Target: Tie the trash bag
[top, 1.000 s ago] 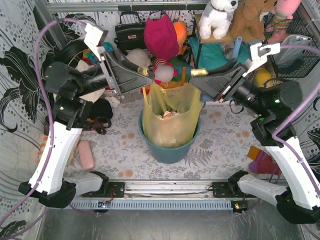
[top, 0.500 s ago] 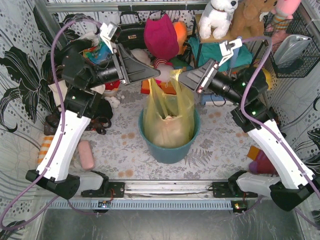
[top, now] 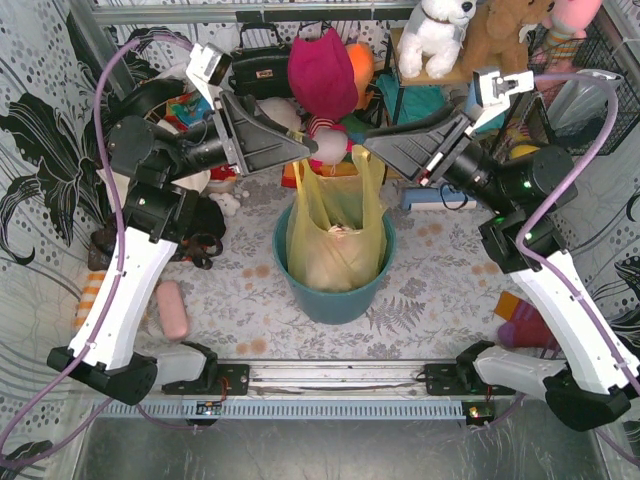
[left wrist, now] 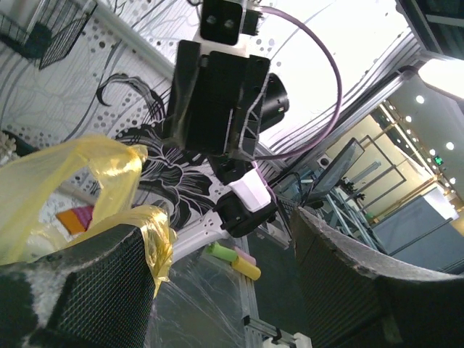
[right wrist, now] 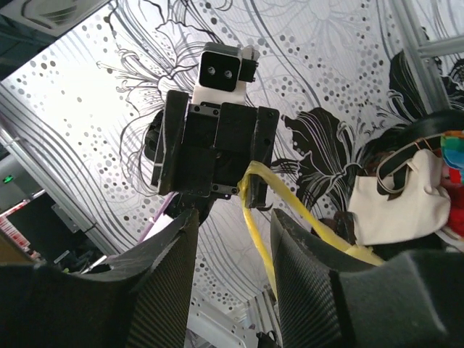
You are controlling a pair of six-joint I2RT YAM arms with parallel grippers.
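The trash bag [top: 335,235] stands upright in the teal bin [top: 330,300] at the middle of the bench [top: 440,270], its two handles drawn up from the mouth. The left jaws sit at ten o'clock of that mouth and the right jaws at two o'clock, tips facing, about equally near; both stand released, not clenched. One handle [left wrist: 109,163] drapes over a left finger [left wrist: 80,290]; the other strip [right wrist: 259,239] stands free beside the right fingers [right wrist: 167,290]. The knot, I judge, turns on crossing those upright strips.
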